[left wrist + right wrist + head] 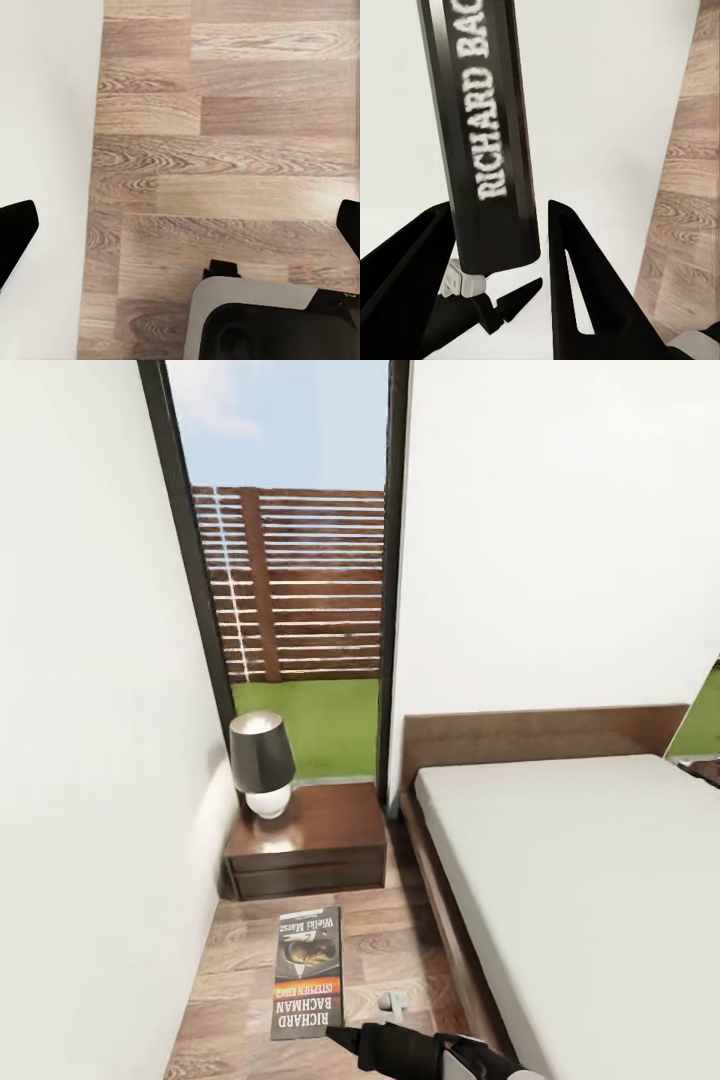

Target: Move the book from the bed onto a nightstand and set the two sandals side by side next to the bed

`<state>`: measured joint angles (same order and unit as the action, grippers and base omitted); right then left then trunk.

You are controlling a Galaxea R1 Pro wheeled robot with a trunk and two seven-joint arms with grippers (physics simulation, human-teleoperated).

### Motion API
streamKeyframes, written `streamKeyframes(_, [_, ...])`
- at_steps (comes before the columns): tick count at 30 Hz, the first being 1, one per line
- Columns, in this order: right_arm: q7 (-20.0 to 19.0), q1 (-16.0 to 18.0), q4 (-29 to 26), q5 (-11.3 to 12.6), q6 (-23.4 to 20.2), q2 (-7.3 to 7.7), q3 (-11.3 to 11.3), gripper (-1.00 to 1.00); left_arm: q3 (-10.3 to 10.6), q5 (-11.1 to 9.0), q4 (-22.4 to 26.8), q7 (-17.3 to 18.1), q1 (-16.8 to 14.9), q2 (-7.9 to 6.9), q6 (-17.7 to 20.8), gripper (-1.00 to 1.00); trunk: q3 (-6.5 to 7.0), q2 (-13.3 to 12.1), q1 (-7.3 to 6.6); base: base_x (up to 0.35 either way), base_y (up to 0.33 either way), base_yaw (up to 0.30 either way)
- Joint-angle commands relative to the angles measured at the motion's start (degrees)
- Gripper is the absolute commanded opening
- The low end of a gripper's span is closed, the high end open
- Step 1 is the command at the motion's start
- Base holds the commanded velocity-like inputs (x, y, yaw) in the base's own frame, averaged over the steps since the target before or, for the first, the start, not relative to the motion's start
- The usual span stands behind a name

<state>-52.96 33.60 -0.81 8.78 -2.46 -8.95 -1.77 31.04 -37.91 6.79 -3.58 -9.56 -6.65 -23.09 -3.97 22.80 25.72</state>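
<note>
The right gripper (499, 262) held the thin dark-grey paperback book (308, 972) between closed jaws above the wood-plank floor (390, 950), while the left gripper (180, 232) jaws stood open.

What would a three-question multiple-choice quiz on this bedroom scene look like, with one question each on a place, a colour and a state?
1. Where is the lamp?
A. On the nightstand
B. On the bed
C. On the floor

2. What colour is the lamp's shade?
A. Bright blue
B. Dark grey
C. White

3. What is the right gripper doing?
A. Hanging open
B. Gripping a sandal
C. Clamped on the book

Answers:
1 A, the lamp stands on the cabinet's glossy top by the window.
2 B, the shade is dark above a white round base.
3 C, the right wrist view shows the book's spine between the fingers.
</note>
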Motion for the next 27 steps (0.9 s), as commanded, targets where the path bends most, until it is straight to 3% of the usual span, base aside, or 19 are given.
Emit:
streamKeyframes(1, [-0.1, 0.1, 0.0, 0.3, -0.3, -0.01, -0.3, -1.0, 0.5, -0.1, 0.1, -0.4, 0.0, -0.03, -0.1, 1.0, -0.12, 0.1, 0.07, 0.338, 0.0, -0.112])
streamKeyframes(27, [-0.1, 0.1, 0.0, 0.3, -0.3, -0.01, -0.3, -1.0, 0.4, -0.2, 0.1, -0.4, 0.0, -0.03, -0.1, 1.0, -0.12, 0.1, 0.07, 0.307, 0.039, -0.021])
